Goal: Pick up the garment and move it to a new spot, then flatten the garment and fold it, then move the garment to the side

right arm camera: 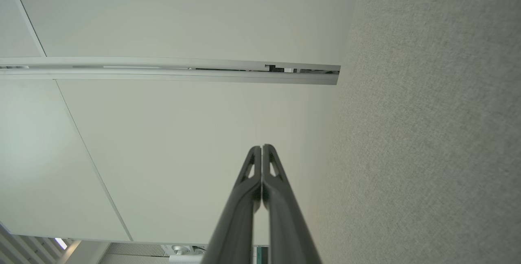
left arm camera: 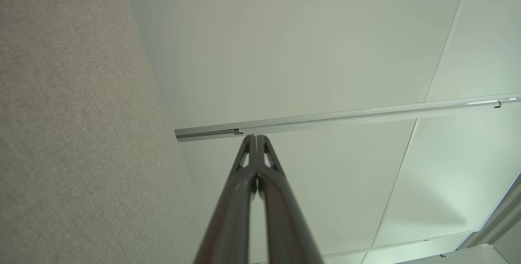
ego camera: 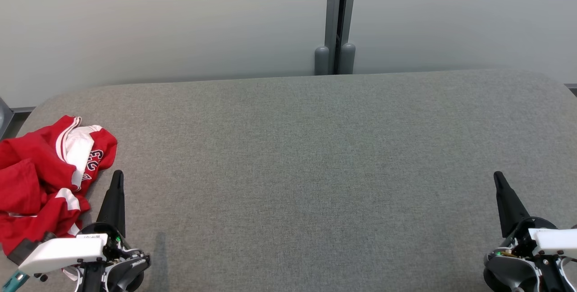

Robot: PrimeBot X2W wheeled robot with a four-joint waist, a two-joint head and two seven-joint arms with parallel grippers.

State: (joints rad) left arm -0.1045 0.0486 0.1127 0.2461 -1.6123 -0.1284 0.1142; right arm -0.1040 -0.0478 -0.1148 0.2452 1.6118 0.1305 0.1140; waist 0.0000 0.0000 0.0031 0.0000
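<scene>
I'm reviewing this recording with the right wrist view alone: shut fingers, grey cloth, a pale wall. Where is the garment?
Observer: In the head view, the crumpled red and white garment lies at the far left edge of the grey fabric surface.
Reviewer: Does the other arm hold it?
Observer: No. The left end effector is shut on nothing. In the head view its fingers point up beside the garment's right edge.
Reviewer: Is the cloth spread flat?
Observer: No, it is bunched in folds, with some printed digits showing on top.
</scene>
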